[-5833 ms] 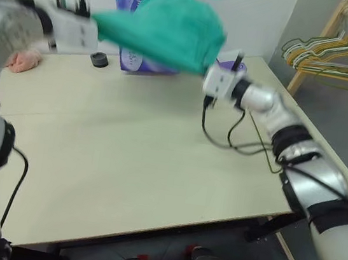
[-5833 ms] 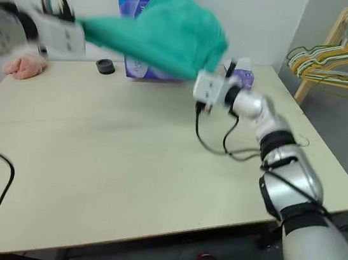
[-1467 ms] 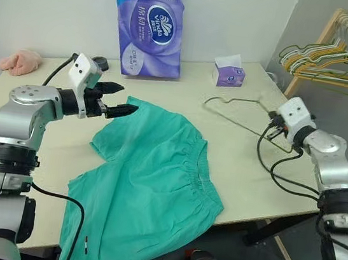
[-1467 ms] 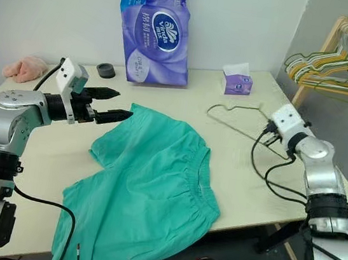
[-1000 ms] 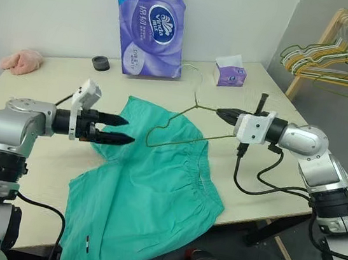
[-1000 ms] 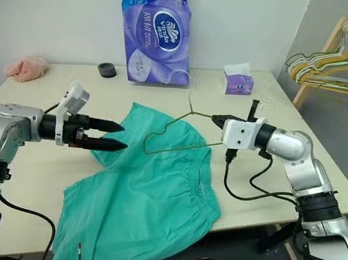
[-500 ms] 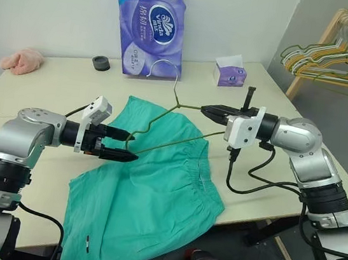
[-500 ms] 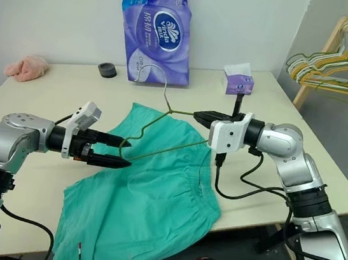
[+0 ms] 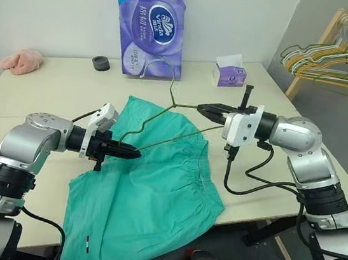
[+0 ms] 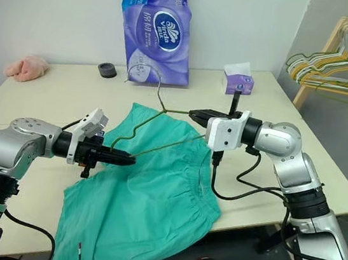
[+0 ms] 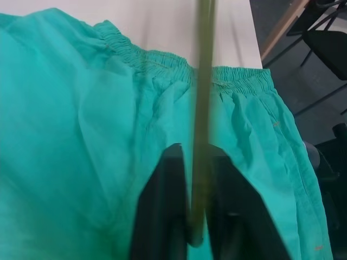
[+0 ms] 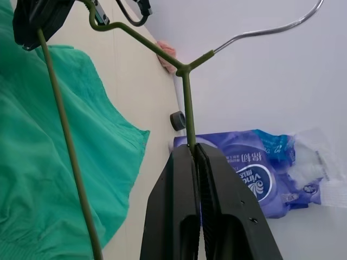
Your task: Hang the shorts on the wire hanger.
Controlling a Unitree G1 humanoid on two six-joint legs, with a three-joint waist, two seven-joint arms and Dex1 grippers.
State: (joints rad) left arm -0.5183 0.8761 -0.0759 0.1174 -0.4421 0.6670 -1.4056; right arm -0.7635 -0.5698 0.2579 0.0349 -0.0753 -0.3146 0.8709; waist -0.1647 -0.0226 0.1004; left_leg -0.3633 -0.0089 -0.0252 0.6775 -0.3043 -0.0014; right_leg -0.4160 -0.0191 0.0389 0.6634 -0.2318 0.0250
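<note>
Both grippers, left [image 9: 134, 153] and right [image 9: 204, 108], were clamped on opposite ends of the hanger [image 9: 175, 120], held between them above the shorts [image 9: 146, 197], which lay flat on the worktop [image 9: 58, 86], not yet threaded.

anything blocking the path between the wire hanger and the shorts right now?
Nothing visible does. The wire hanger hangs in the air just above the shorts, which lie flat on the table. The left pincer is shut on the hanger's one end, the right pincer on its other side near the hook. Toilet-paper pack and tissue box sit farther back.
</note>
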